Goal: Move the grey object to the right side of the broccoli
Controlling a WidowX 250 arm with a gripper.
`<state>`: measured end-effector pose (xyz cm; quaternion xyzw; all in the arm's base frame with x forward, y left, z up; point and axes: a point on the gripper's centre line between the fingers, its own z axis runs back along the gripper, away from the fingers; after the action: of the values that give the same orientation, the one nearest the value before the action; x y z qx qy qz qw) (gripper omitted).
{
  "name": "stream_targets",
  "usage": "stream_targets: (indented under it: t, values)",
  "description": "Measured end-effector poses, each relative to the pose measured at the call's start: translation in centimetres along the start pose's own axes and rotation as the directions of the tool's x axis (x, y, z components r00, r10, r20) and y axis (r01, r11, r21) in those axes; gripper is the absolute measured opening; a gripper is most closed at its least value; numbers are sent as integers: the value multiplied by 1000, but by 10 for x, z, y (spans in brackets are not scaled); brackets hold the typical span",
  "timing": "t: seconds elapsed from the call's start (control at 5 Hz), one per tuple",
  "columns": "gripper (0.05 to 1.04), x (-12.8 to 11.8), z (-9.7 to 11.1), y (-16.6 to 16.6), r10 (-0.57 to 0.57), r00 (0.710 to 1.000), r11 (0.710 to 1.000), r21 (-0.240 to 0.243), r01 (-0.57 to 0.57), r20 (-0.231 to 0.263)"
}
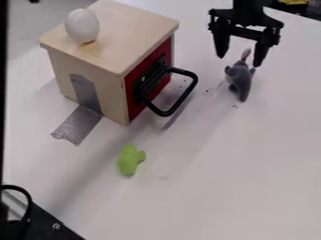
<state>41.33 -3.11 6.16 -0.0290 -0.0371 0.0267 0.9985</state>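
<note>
The black gripper (239,56) hangs at the upper right, its two fingers apart and pointing down. Just below it, the grey plush object (240,79) lies on the white table (251,173), its thin upper end near the space between the fingertips. Nothing is visibly held. The green broccoli (130,160) lies on the table left of centre, in front of the wooden box and well to the lower left of the grey object.
A wooden box (94,70) with a red front stands at the upper left, its black handle (182,96) jutting toward the middle. A white egg (82,26) sits on top. Silver tape (78,125) runs onto the table. Black hardware (37,220) occupies the lower left corner.
</note>
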Motion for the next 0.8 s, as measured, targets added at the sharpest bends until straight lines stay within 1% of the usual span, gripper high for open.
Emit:
stream_targets:
  t: [0.2,0.4,0.6,0.8]
  values:
    - [997,1,-17,-3,2,1000,1000,-8,-2,-30]
    - [997,-3,-37,-5,15,997,1000,-17,-16,-73]
    - [964,-7,-42,-3,17,996,1000,0,-17,-85]
    - [703,-7,-42,1,16,996,1000,22,-14,-86]
